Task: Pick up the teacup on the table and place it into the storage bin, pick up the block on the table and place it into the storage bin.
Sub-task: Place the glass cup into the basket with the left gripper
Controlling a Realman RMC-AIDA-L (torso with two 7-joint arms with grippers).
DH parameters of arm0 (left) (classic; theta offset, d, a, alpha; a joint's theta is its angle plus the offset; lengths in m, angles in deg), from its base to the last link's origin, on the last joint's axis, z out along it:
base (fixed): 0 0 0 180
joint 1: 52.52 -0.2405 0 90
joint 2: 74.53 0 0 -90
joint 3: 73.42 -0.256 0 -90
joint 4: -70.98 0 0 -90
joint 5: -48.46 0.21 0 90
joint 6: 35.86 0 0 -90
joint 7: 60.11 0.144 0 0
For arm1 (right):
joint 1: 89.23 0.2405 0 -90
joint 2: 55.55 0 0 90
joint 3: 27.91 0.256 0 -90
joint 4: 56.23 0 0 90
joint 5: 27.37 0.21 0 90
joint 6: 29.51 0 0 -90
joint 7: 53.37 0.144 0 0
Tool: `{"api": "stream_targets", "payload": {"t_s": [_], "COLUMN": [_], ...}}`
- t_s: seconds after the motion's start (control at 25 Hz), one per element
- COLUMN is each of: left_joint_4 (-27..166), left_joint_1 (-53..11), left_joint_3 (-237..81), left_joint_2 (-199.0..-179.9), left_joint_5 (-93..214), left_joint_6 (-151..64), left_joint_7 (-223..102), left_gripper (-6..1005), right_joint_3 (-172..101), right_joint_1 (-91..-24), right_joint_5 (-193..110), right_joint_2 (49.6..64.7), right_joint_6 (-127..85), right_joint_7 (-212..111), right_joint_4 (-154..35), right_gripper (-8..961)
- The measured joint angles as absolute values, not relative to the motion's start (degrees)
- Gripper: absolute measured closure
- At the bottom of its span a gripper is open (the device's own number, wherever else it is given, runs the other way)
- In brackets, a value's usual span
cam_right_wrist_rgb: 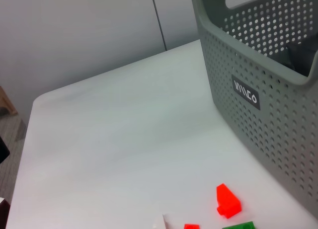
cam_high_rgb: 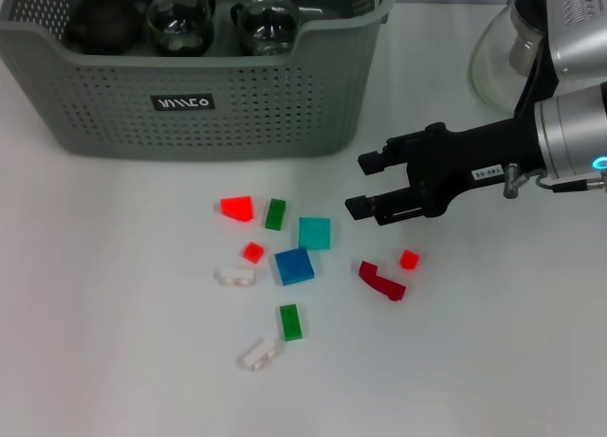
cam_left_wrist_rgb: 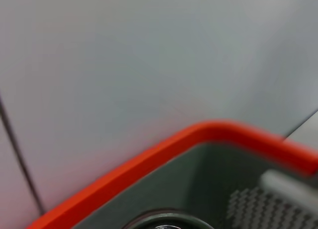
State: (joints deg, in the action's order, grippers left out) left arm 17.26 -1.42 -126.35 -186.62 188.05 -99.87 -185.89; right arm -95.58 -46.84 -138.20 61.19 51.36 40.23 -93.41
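Note:
The grey-green storage bin [cam_high_rgb: 237, 115] stands at the back left of the white table. Inside it are three teacups: a dark one [cam_high_rgb: 102, 22] and two glass ones [cam_high_rgb: 180, 22] [cam_high_rgb: 267, 25]. Several blocks lie scattered in front of the bin, among them a red wedge [cam_high_rgb: 237, 208], a teal square [cam_high_rgb: 314, 233], a blue block [cam_high_rgb: 294, 266] and a small red block [cam_high_rgb: 409, 259]. My right gripper [cam_high_rgb: 356, 184] hovers open and empty just right of the blocks, pointing left. The right wrist view shows the bin [cam_right_wrist_rgb: 258, 100] and the red wedge [cam_right_wrist_rgb: 227, 201]. The left gripper is out of view.
A glass carafe [cam_high_rgb: 498, 58] stands at the back right behind my right arm. A dark red curved piece [cam_high_rgb: 381, 280], green blocks [cam_high_rgb: 275, 214] [cam_high_rgb: 291, 321] and white pieces [cam_high_rgb: 234, 277] [cam_high_rgb: 259, 354] also lie on the table. The left wrist view shows the bin's rim [cam_left_wrist_rgb: 164, 149] from close by.

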Motion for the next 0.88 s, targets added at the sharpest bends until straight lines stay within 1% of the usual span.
{"api": "stream_targets", "payload": {"t_s": [0.08, 0.12, 0.16, 0.24, 0.28, 0.44, 0.88], "left_joint_4": [17.3, 17.8, 18.8, 19.0, 19.0, 18.6, 18.9], "left_joint_1": [-1.4, -1.0, 0.0, 0.6, 0.7, 0.9, 0.8], "left_joint_3": [-126.4, -127.4, -128.5, -129.4, -130.0, -131.4, -132.0], "left_joint_2": [-186.62, -187.54, -189.75, -192.08, -192.98, -195.09, -195.49], "left_joint_5": [188.1, 191.3, 197.5, 202.9, 204.8, 209.0, 209.3], "left_joint_6": [-99.9, -97.9, -95.7, -95.2, -95.0, -95.0, -94.7], "left_joint_7": [-185.9, -186.3, -186.5, -186.5, -186.5, -186.6, -186.6], "left_gripper": [954, 954, 954, 954, 954, 954, 954], "right_joint_3": [-95.6, -95.6, -95.6, -95.5, -95.5, -95.5, -95.5], "right_joint_1": [-46.9, -47.0, -47.0, -47.0, -47.0, -47.0, -47.0], "right_joint_5": [-138.2, -138.2, -138.2, -138.2, -138.2, -138.2, -138.2], "right_joint_2": [61.24, 61.24, 61.24, 61.25, 61.26, 61.37, 61.52], "right_joint_6": [51.3, 51.3, 51.3, 51.3, 51.3, 51.3, 51.4], "right_joint_7": [40.2, 40.2, 40.2, 40.3, 40.3, 40.4, 40.5], "right_joint_4": [-93.4, -93.4, -93.4, -93.4, -93.4, -93.4, -93.4], "right_gripper": [218, 218, 218, 219, 219, 219, 218]}}
